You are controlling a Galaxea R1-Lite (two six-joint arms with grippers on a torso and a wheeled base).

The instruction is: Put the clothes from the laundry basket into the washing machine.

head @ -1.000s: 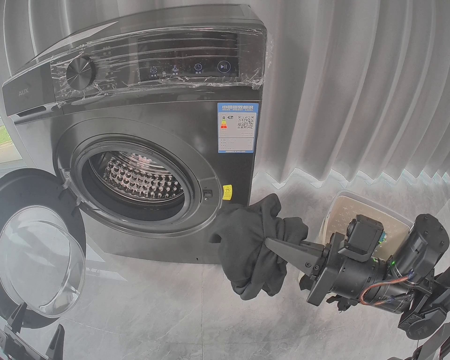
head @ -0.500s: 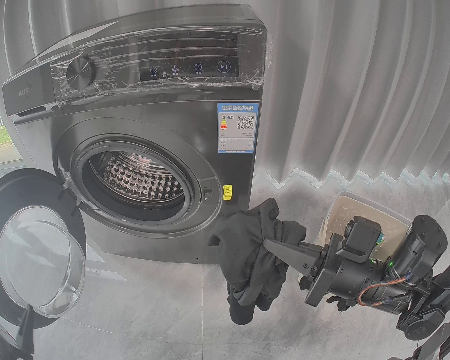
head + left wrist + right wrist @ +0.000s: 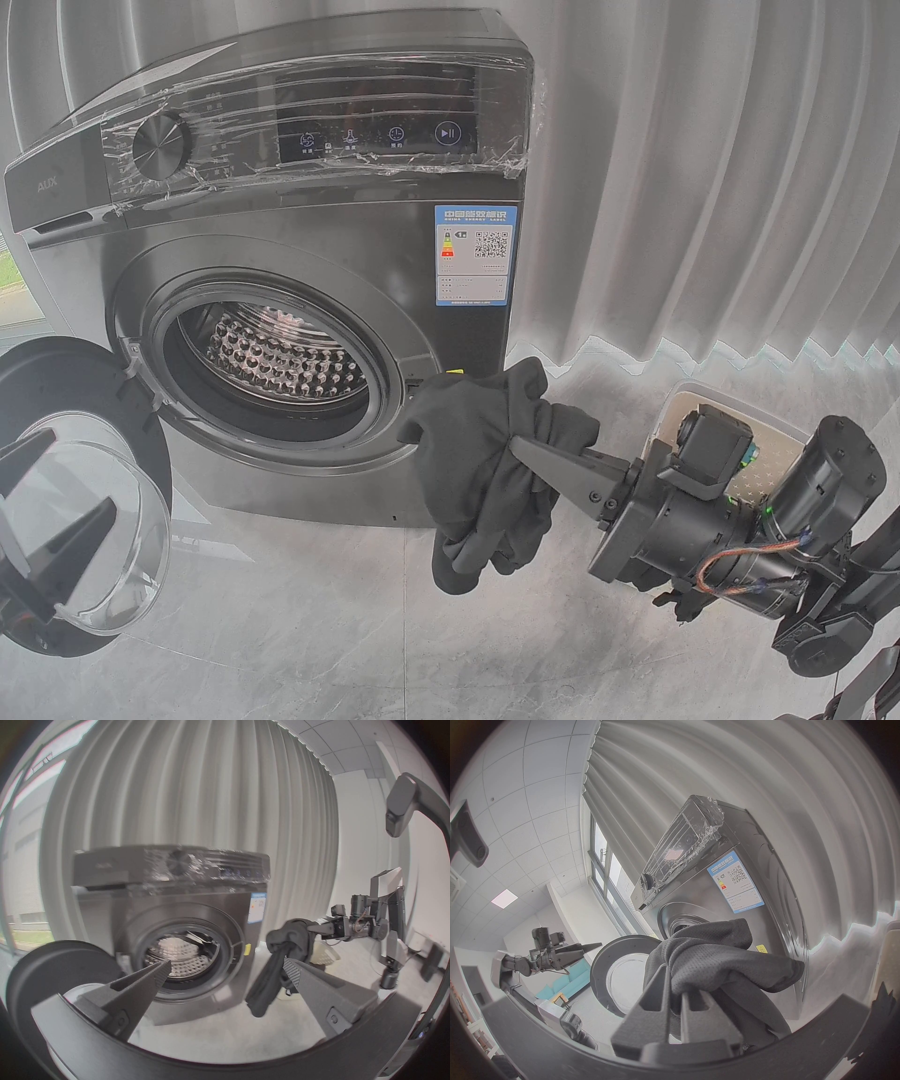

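While gripped between the closed right fingers [image 3: 562,473], crumpled black cloth garment [image 3: 478,469] held mid-frame, just right of the open drum mouth of the dark grey front-loading washing machine [image 3: 281,225], white plastic laundry basket [image 3: 698,394] at right, left fingers [image 3: 136,982] spread open, lower left.

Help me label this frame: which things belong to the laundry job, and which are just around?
Job: black garment in the right gripper; washing machine, door open; laundry basket.
Just around: curtain; floor.
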